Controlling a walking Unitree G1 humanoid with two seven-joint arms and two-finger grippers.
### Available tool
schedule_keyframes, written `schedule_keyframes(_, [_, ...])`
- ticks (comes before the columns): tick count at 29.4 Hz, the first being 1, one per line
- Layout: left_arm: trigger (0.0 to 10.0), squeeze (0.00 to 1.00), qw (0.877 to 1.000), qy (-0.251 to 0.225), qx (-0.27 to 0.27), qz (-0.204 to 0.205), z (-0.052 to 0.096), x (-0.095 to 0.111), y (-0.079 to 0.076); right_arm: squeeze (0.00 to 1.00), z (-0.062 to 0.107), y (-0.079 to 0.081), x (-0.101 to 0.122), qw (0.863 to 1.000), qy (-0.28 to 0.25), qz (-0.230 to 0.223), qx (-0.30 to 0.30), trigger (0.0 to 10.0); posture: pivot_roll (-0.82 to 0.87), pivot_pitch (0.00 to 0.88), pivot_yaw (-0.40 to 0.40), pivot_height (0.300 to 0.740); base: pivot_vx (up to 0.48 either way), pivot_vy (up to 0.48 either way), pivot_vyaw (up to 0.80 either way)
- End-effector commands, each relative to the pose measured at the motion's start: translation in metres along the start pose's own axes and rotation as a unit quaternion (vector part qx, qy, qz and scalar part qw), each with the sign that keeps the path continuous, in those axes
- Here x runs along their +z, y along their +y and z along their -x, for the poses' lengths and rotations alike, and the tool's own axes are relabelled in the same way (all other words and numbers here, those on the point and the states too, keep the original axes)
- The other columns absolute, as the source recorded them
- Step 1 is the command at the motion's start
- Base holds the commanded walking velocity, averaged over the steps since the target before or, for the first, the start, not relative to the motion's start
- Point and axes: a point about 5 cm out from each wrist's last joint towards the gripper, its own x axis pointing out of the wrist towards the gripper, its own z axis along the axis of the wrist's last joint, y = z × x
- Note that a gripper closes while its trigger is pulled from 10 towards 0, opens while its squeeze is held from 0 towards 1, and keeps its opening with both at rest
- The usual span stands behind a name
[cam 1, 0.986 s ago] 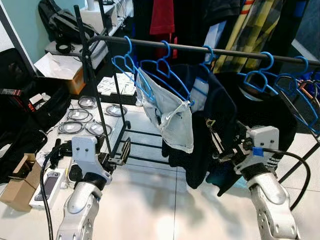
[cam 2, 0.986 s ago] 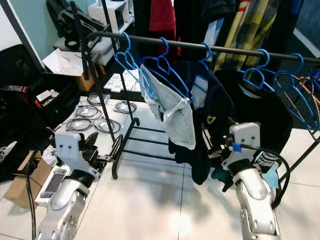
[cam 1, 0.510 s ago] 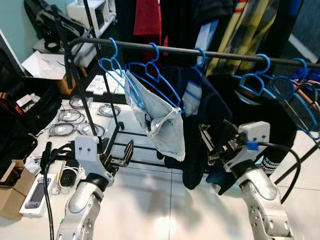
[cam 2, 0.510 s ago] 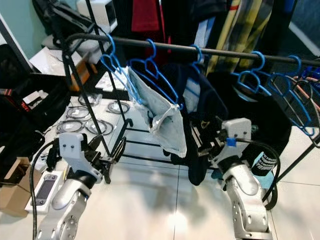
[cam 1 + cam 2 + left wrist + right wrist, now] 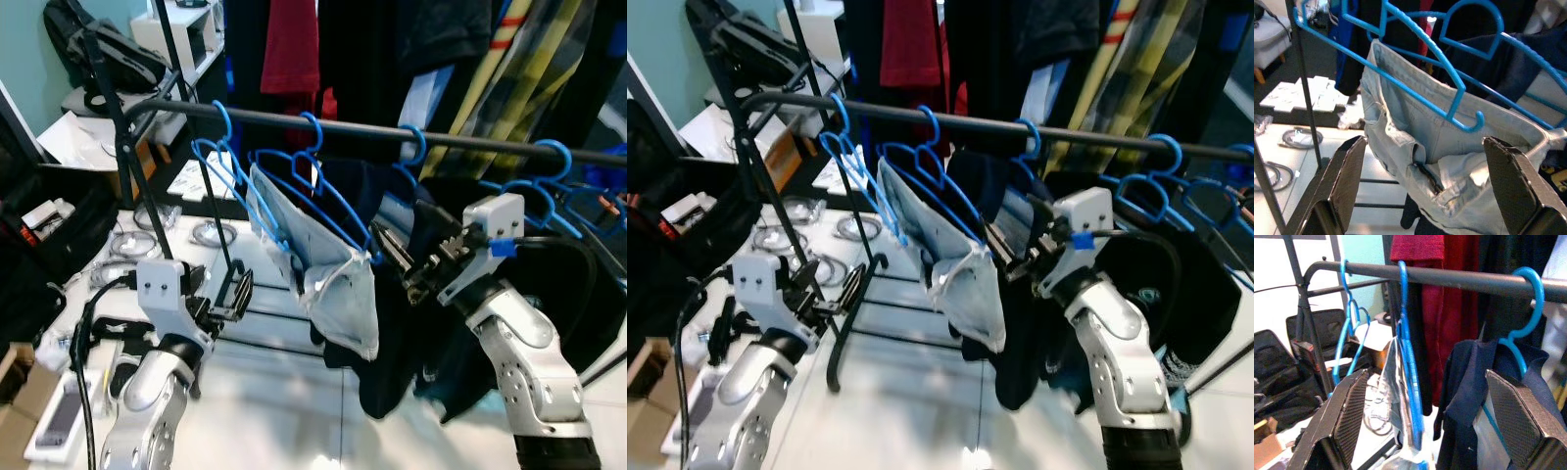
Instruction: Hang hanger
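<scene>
right tool (image 5: 397, 266) risen; blue hanger (image 5: 323, 191) hung

— Do we find any word or number to read here?

— No, we read nothing. The white sheets (image 5: 192, 178) on the floor carry some dark print, but for us it is too small and too blurred to make out.

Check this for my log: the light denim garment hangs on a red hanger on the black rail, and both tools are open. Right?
Not quite: the hanger carrying the light denim garment is blue, as the left wrist view shows. It does hang on the black rail, and the left tool and right tool are both open.
</scene>
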Motion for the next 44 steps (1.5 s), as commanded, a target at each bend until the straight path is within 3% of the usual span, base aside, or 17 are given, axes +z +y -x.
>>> schedule_keyframes(1, [10.0, 0.00, 1.000, 0.021, 0.018, 0.007, 0.004, -0.008, 0.009, 0.00, -0.004, 0.006, 0.006, 1.000, -0.006, -0.001, 0.022, 10.0, -0.07, 0.118, -0.006, 0.740, 0.000, 0.000, 0.00])
schedule_keyframes(9, [10.0, 0.00, 0.998, 0.045, 0.042, 0.002, 0.007, -0.018, 0.020, 0.00, -0.009, 0.007, 0.010, 0.999, 0.009, 0.010, 0.035, 10.0, -0.07, 0.114, -0.005, 0.740, 0.000, 0.000, 0.00])
schedule_keyframes(10, [10.0, 0.00, 0.996, 0.066, 0.065, -0.003, 0.013, -0.028, 0.032, 0.00, -0.013, 0.006, 0.013, 0.999, 0.024, 0.014, 0.040, 10.0, -0.07, 0.113, -0.004, 0.740, 0.000, 0.000, 0.00])
schedule_keyframes(11, [10.0, 0.00, 0.996, 0.066, 0.065, -0.003, 0.013, -0.028, 0.032, 0.00, -0.013, 0.006, 0.013, 0.999, 0.024, 0.014, 0.040, 10.0, -0.07, 0.113, -0.004, 0.740, 0.000, 0.000, 0.00])
schedule_keyframes(13, [10.0, 0.00, 0.987, 0.122, 0.103, -0.007, 0.029, -0.056, 0.052, 0.00, -0.019, 0.003, 0.019, 0.995, 0.075, 0.007, 0.061, 10.0, -0.07, 0.105, -0.001, 0.740, 0.000, 0.000, 0.00])
schedule_keyframes(15, [10.0, 0.00, 0.987, 0.122, 0.103, -0.007, 0.029, -0.056, 0.052, 0.00, -0.019, 0.003, 0.019, 0.995, 0.075, 0.007, 0.061, 10.0, -0.07, 0.105, -0.001, 0.740, 0.000, 0.000, 0.00])
schedule_keyframes(16, [10.0, 0.00, 0.983, 0.144, 0.116, -0.002, 0.036, -0.068, 0.058, 0.00, -0.021, 0.001, 0.021, 0.992, 0.099, 0.016, 0.070, 10.0, -0.08, 0.099, -0.002, 0.740, 0.000, 0.000, 0.00])
schedule_keyframes(21, [10.0, 0.00, 0.976, 0.177, 0.128, 0.008, 0.045, -0.087, 0.062, 0.00, -0.030, -0.011, 0.014, 0.986, 0.162, 0.024, 0.036, 10.0, -0.09, 0.090, -0.004, 0.740, 0.000, 0.000, 0.00])
schedule_keyframes(24, [10.0, 0.00, 0.976, 0.177, 0.128, 0.008, 0.045, -0.087, 0.062, 0.00, -0.030, -0.011, 0.014, 0.986, 0.162, 0.024, 0.036, 10.0, -0.09, 0.090, -0.004, 0.740, 0.000, 0.000, 0.00])
schedule_keyframes(27, [10.0, 0.00, 0.970, 0.206, 0.132, 0.007, 0.052, -0.099, 0.063, 0.00, -0.036, -0.014, -0.004, 0.980, 0.199, 0.011, 0.026, 10.0, -0.08, 0.079, -0.002, 0.740, 0.000, 0.000, 0.00])
schedule_keyframes(29, [10.0, 0.00, 0.970, 0.206, 0.132, 0.007, 0.052, -0.099, 0.063, 0.00, -0.036, -0.014, -0.004, 0.980, 0.199, 0.011, 0.026, 10.0, -0.08, 0.079, -0.002, 0.740, 0.000, 0.000, 0.00])
schedule_keyframes(30, [10.0, 0.00, 0.965, 0.226, 0.135, 0.005, 0.059, -0.109, 0.064, 0.00, -0.040, -0.017, -0.014, 0.976, 0.215, 0.004, 0.015, 10.0, -0.08, 0.077, -0.003, 0.740, 0.000, 0.000, 0.00])
schedule_keyframes(38, [10.0, 0.00, 0.961, 0.244, 0.129, -0.002, 0.064, -0.116, 0.066, 0.00, -0.054, -0.026, -0.032, 0.976, 0.216, -0.032, -0.014, 10.0, -0.07, 0.087, 0.000, 0.740, 0.000, 0.000, 0.00])
schedule_keyframes(39, [10.0, 0.00, 0.961, 0.244, 0.128, -0.002, 0.064, -0.116, 0.066, 0.00, -0.057, -0.026, -0.037, 0.973, 0.226, -0.042, -0.011, 4.1, -0.06, 0.092, -0.001, 0.740, 0.000, 0.000, 0.00])
schedule_keyframes(41, [10.0, 0.00, 0.961, 0.244, 0.128, -0.002, 0.064, -0.116, 0.066, 0.00, -0.057, -0.026, -0.037, 0.973, 0.226, -0.042, -0.011, 4.1, -0.06, 0.092, -0.001, 0.740, 0.000, 0.000, 0.00])
schedule_keyframes(42, [10.0, 0.00, 0.962, 0.243, 0.127, -0.003, 0.065, -0.117, 0.067, 0.00, -0.057, -0.025, -0.039, 0.971, 0.233, -0.046, -0.005, 0.0, -0.06, 0.094, -0.002, 0.740, 0.000, 0.000, 0.00])
schedule_keyframes(44, [10.0, 0.00, 0.962, 0.242, 0.126, -0.004, 0.065, -0.118, 0.068, 0.00, -0.058, -0.024, -0.039, 0.970, 0.237, -0.052, 0.003, 0.0, -0.06, 0.097, -0.002, 0.740, 0.000, 0.000, 0.00])
